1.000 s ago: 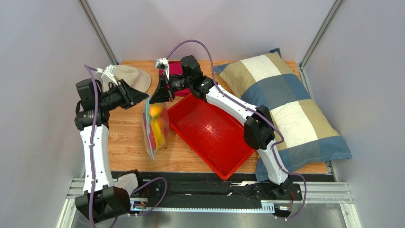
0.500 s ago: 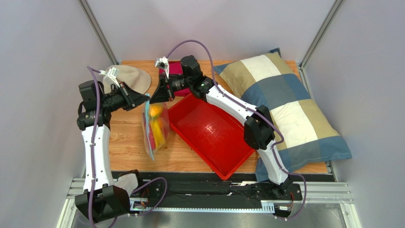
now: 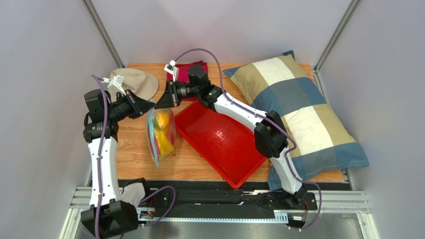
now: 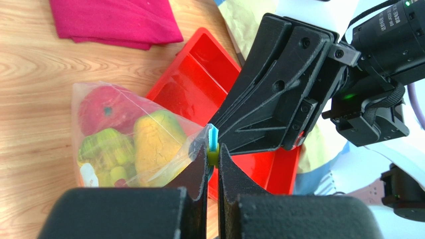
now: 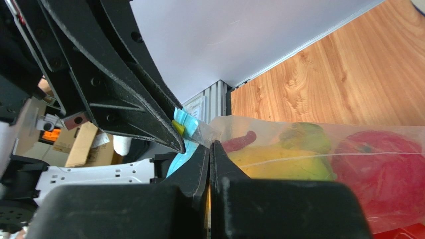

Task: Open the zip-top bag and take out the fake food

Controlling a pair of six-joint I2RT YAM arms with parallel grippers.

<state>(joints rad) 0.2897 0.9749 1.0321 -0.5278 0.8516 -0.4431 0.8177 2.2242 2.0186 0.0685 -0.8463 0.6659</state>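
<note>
We see the left end effector [image 4: 213, 151] and right end effector [image 5: 209, 148], tip to tip, both clamped on the mouth of the zip-top bag [image 3: 160, 133], fake food [image 4: 149, 144] inside, over the counter [image 3: 132, 149] just beside the red tray [image 3: 219, 139].

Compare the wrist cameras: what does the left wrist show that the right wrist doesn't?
Only left wrist: the magenta cloth on the table. Only right wrist: the slim red chilli inside the zip-top bag. Both: that bag, pinched at its mouth by the left gripper and right gripper, with the red apple and mango inside.
</note>
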